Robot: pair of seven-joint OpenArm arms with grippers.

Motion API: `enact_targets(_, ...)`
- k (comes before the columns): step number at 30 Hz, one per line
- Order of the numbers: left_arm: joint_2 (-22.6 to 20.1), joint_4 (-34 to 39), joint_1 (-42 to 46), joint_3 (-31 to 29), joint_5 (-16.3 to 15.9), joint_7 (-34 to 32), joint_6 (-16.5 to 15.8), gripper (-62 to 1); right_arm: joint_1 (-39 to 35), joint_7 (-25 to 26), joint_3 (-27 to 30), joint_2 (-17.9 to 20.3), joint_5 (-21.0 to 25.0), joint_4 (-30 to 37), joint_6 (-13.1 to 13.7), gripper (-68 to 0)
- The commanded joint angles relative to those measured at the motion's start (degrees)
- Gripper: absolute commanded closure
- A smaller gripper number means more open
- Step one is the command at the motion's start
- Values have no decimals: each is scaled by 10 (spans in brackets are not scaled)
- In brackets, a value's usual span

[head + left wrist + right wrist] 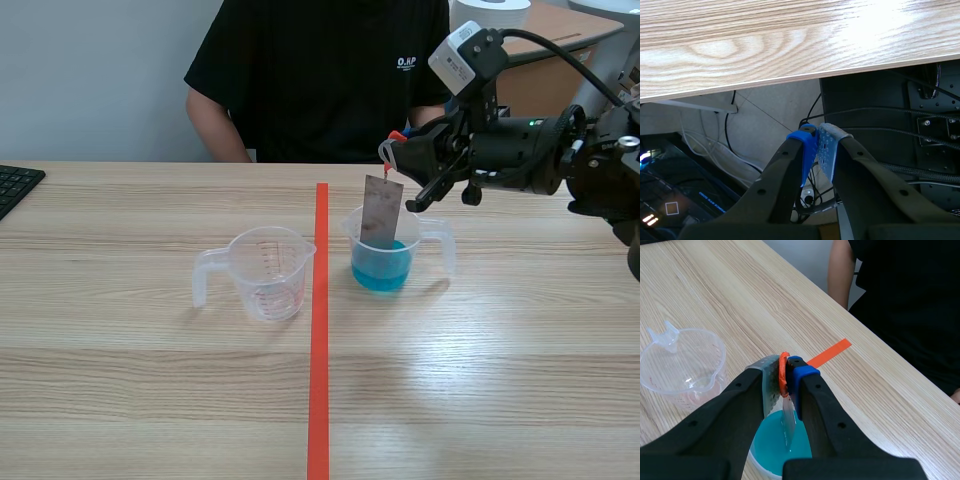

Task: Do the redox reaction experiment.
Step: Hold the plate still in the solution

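Blue liquid (381,272) sits in the bottom of the handled measuring cup (443,248) on the right arm's side of the tape line. My right end effector (402,150) is above that cup, clamped on the metal strip (381,210), with the orange-red tab (784,371) at its top pinched between the pads. The strip hangs slightly tilted, lower end inside the cup and down at the liquid; I can't tell how deep it goes. The wrist view confirms the strip is over the blue pool.

The empty measuring cup (250,272) stands on the other side of the line, near but apart from the filled one, handle pointing away from it.

The left end effector (819,137) is closed on nothing, pads touching, parked below the worktop (740,40) edge with cables (715,150) behind it.

A person in a black shirt (320,70) sits across the worktop. A keyboard (15,185) corner shows at the far left.
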Motion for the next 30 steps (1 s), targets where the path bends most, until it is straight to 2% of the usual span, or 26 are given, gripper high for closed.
enact_targets(1,0,7,0,-1,-2,-7,-2,-40,8,-5,-3,5,-4,3,5,-16)
enact_targets(10,0,7,0,-1,-2,-8,-2,-40,8,-7,-1,28,5,44,5,-16)
enact_targets(22,0,7,0,-1,-2,-8,-2,-40,8,-66,5,81,115,134,5,-16)
enact_targets(30,0,7,0,-1,-2,-8,-2,-40,8,-124,15,110,186,199,5,-16)
